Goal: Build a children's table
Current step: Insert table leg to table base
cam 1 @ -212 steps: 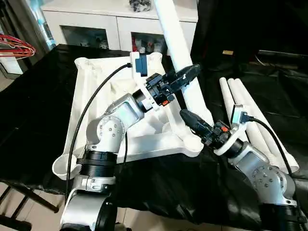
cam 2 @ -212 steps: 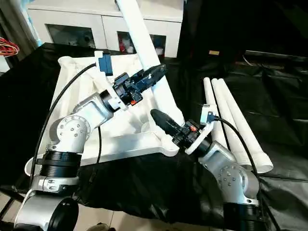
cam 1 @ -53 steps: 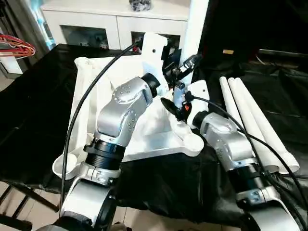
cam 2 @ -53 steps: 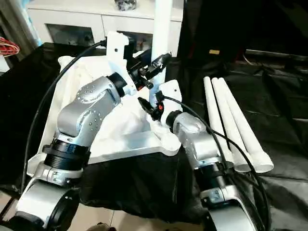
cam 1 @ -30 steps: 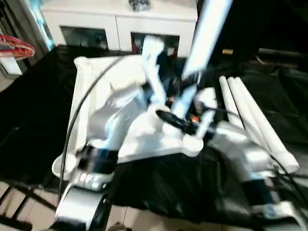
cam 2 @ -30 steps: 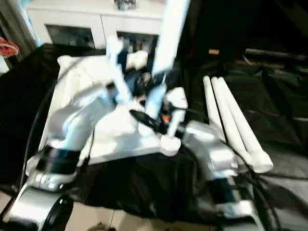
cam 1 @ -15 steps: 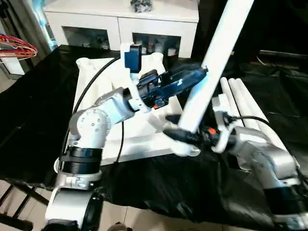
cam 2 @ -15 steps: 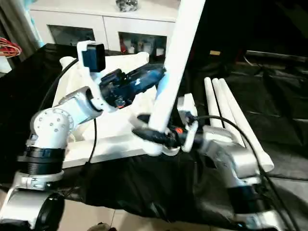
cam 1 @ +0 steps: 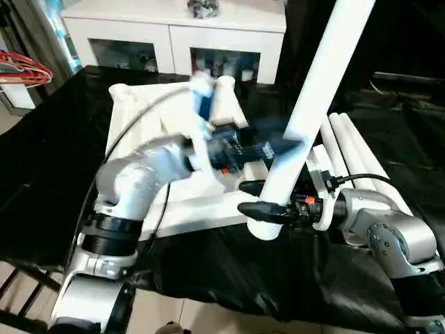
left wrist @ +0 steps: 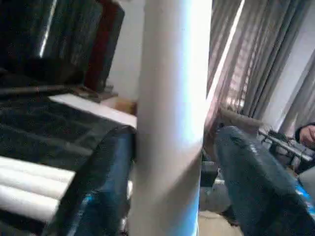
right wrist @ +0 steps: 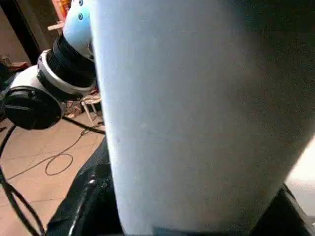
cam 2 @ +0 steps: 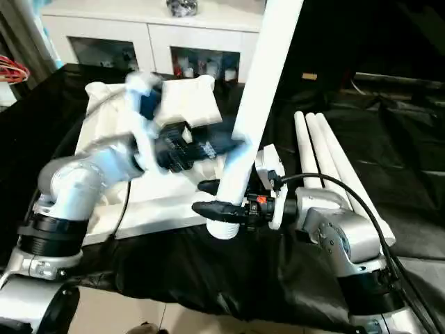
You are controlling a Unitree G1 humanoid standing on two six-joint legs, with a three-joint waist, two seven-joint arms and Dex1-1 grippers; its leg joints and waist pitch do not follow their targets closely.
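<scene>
Leg [cam 1: 316, 97]: plain white tube, faint blue tint on its shaded side. Tabletop [cam 1: 149, 132]: all white, same plastic. Three spare legs [cam 1: 358, 149] at 3 o'clock: white too. Cloth [cam 1: 49, 160] beneath: solid black, glossy. Left gripper [cam 1: 278, 148]: black fingers; blue camera block behind it on the wrist. Right gripper [cam 1: 257, 198]: black fingers, small orange-red mark at their base. Forearms [cam 1: 142, 177]: silver with black joint rings, black cables. Cabinet [cam 1: 174, 28] at 12 o'clock: white, glass fronts dark. Red wire bundle [cam 1: 21, 66] at 10 o'clock.
</scene>
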